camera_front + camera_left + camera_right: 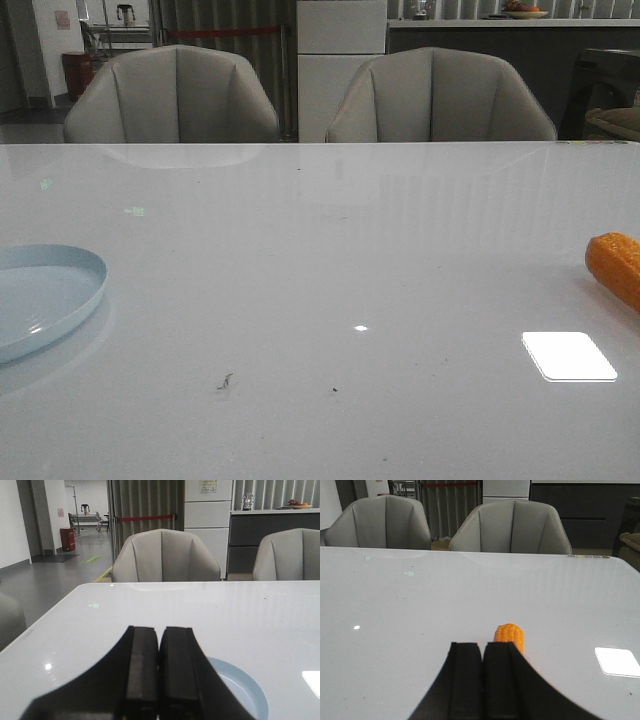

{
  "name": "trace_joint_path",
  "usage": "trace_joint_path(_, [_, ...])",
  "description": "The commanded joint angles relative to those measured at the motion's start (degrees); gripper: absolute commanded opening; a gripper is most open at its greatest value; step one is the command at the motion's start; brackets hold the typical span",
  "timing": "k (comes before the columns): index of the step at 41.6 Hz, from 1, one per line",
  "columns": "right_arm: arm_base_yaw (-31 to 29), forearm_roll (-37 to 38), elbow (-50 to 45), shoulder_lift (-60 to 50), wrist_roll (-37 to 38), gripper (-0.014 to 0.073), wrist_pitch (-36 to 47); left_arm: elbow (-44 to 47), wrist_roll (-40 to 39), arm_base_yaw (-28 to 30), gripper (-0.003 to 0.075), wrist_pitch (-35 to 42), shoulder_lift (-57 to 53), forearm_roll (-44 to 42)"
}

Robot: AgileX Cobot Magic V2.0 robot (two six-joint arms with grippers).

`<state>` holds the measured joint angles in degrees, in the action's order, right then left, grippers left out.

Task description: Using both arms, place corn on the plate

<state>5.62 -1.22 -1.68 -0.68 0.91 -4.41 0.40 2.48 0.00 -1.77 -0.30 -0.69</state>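
Note:
The orange-yellow corn (617,265) lies on the white table at the right edge of the front view, partly cut off. In the right wrist view its end (510,635) shows just beyond my right gripper (482,646), whose jaws are shut and empty. The pale-blue plate (45,295) sits at the left edge of the front view. In the left wrist view part of the plate (240,690) shows beside my left gripper (159,630), which is shut and empty above the table. Neither gripper appears in the front view.
Two grey chairs (175,95) (435,95) stand behind the table's far edge. A bright light reflection (568,356) lies on the table near the corn. Small dark specks (225,381) lie near the front.

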Motion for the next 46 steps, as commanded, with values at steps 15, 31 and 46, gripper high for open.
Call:
trace_joint_path(15, [-0.07,0.22,1.28,-1.26,-0.12,0.0056,4.82,2.07,-0.4,-0.4,0.009,5.56,-0.87,-0.06])
trace_joint_path(31, [-0.07,0.13,1.28,-1.26,-0.07,0.0056,5.1,2.07,-0.4,-0.4,0.009,5.82,-0.87,-0.06])
trace_joint_path(46, [-0.07,0.17,1.28,-1.26,-0.07,0.0056,7.35,2.07,-0.4,-0.4,0.009,12.45,-0.87,-0.06])
